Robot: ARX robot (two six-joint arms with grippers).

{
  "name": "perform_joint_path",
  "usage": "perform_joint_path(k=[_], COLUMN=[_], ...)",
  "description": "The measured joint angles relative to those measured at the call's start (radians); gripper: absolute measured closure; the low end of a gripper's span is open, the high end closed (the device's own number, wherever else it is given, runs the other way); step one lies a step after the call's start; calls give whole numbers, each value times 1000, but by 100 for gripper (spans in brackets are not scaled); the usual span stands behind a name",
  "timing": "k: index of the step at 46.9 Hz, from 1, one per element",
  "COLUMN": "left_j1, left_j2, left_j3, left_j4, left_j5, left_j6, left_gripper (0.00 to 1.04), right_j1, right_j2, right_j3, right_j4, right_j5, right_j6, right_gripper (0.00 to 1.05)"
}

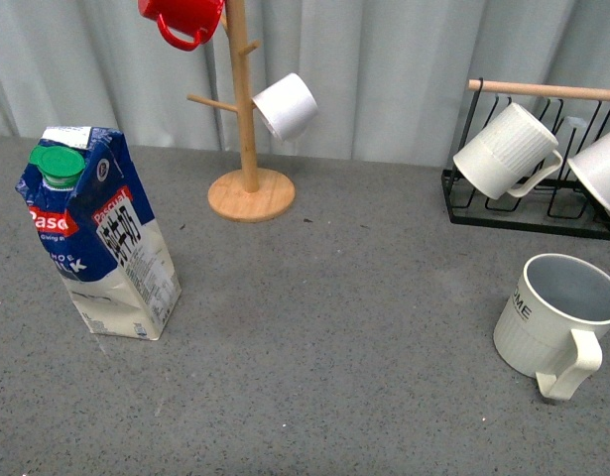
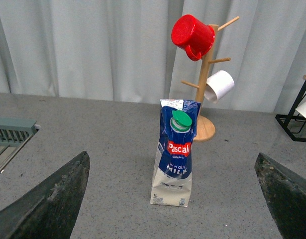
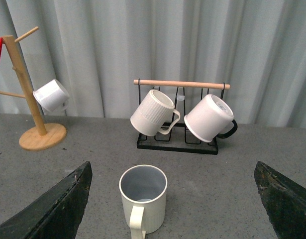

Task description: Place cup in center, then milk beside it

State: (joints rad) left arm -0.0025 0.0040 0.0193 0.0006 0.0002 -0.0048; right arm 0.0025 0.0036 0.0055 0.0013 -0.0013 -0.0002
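Observation:
The cup [image 1: 554, 323], cream-white and ribbed with a grey-blue inside and black lettering, stands upright at the right of the grey table, its handle toward the front. In the right wrist view the cup [image 3: 143, 197] sits ahead of my open right gripper [image 3: 172, 219], between its wide-spread fingers [image 3: 48, 211] and left of their midline. The milk [image 1: 98, 234], a blue-and-white carton with a green cap, stands leaning at the left. The left wrist view has the milk [image 2: 174, 153] ahead of my open left gripper [image 2: 172, 219], well apart from it. Neither arm shows in the front view.
A wooden mug tree [image 1: 247, 109] at the back centre carries a red mug [image 1: 183, 16] and a plain white cup [image 1: 286, 105]. A black wire rack [image 1: 531, 159] at the back right holds white ribbed mugs [image 1: 507, 151]. A grey tray edge [image 2: 11, 132] shows at far left.

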Motion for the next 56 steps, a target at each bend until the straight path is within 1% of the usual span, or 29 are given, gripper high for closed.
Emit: perform_joint_path(k=[56], left_j1=[0], left_j2=[0], left_j3=[0], left_j4=[0], left_j5=[0], left_j6=[0], left_gripper=[7], right_j1=[0], right_j2=[0], right_j3=[0], right_j4=[0], right_j5=[0], right_j6=[0], right_gripper=[9])
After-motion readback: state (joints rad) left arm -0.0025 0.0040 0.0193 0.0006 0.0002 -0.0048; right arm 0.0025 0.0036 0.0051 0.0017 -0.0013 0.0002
